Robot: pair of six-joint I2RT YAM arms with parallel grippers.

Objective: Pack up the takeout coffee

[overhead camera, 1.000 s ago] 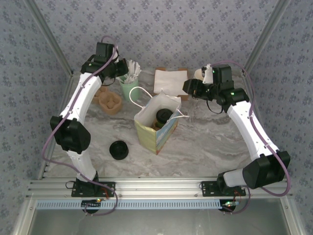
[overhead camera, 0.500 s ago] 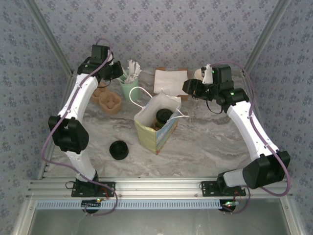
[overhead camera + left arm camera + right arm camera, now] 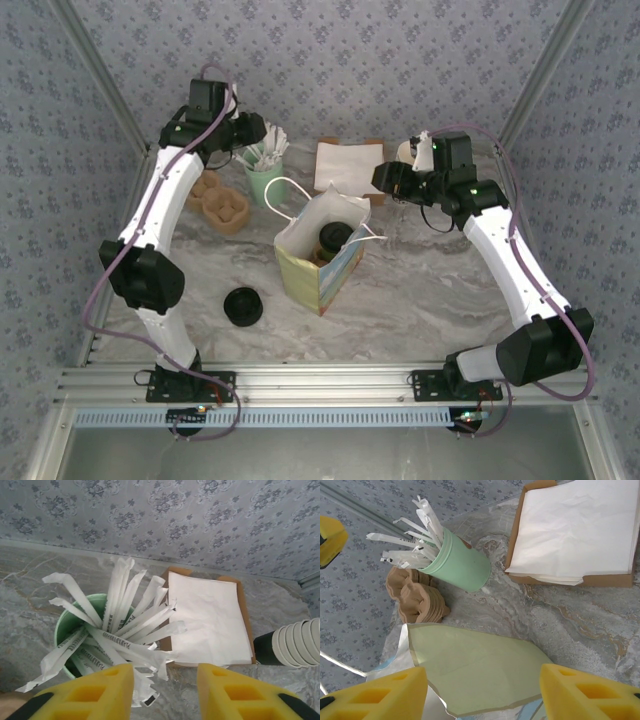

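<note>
Top view, with both wrist views. The coffee stands inside the open paper bag at the centre of the table; its black lid and part of its body show in the bag's mouth.

From the bag:
- The mint cup of white sticks lies at 11 o'clock.
- The brown carriers lie at 10 o'clock, just beside that cup.
- The napkin tray lies at 12 o'clock.
- The cream cups lie at 1 o'clock, past the tray.
- A loose black round piece lies at 8 o'clock on bare table.

The left gripper hangs over the mint cup. Its yellow fingers are spread, with stick ends lying in the gap below them, and neither pad is pressed on a stick. The right gripper hangs at the bag's 2 o'clock, above the bag's rim. Its fingers are spread wide with nothing between them.
</note>
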